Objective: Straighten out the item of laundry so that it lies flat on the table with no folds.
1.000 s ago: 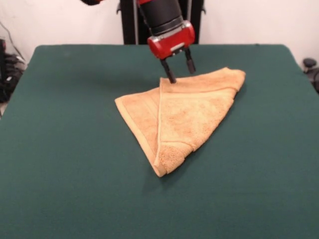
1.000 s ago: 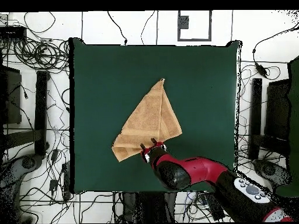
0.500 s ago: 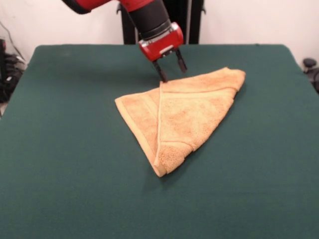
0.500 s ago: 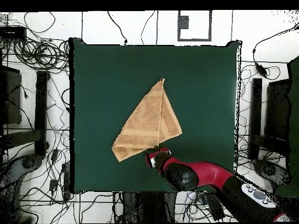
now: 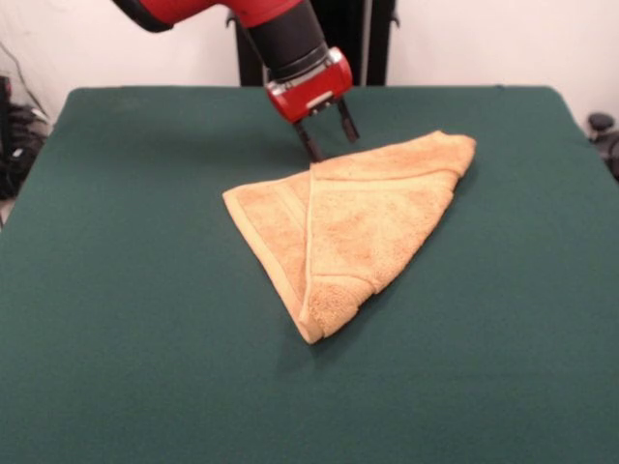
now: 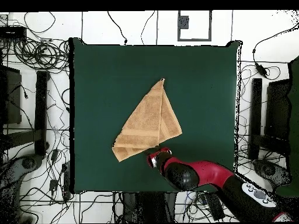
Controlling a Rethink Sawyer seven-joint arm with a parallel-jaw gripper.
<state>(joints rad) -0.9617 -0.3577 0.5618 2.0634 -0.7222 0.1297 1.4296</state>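
Towel [image 5: 353, 227] lay folded into a rough triangle near the middle of the green bench [image 5: 135, 319], one layer doubled over another. Beside the towel's far edge hung the gripper [image 5: 327, 137], its two fingers spread apart and holding nothing.

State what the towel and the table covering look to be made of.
Towel: likely cotton terry, going by its nubby looped pile, flat woven border bands and hemmed edges. Table: covered in what seems a felt-like cloth, matte dark green with no sheen.
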